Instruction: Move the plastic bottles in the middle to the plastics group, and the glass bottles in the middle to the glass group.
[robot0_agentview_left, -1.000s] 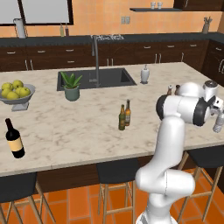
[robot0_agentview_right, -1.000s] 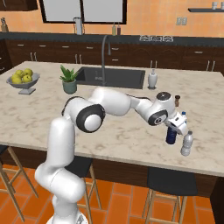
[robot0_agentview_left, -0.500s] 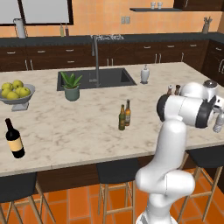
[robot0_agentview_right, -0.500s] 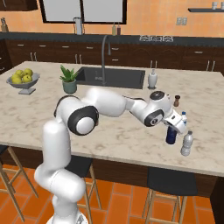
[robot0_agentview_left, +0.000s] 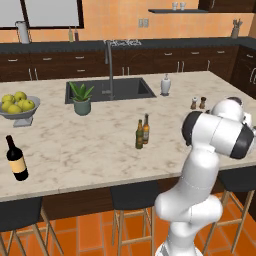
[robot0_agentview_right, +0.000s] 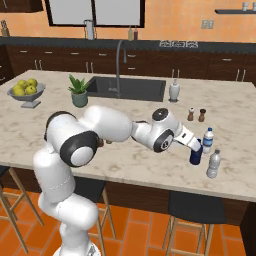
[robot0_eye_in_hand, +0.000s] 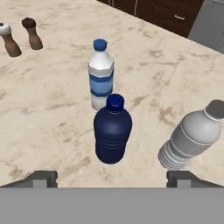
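Gripper (robot0_eye_in_hand: 112, 179), jaws spread wide and empty, hangs just above the upright dark blue bottle (robot0_eye_in_hand: 112, 135) near the island counter's (robot0_eye_in_hand: 52, 109) right edge.

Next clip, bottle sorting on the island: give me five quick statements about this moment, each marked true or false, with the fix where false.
1. The dark blue bottle stands upright on the counter beside the clear water bottle. True.
2. The end effector is shut on the dark blue bottle. False: its fingertips stand wide apart with the bottle free between them.
3. The green bottle and brown bottle stand together mid-counter. True.
4. The wine bottle lies on its side. False: it stands upright.
5. The pale grey bottle sits in the sink. False: it is on the counter near the blue one.
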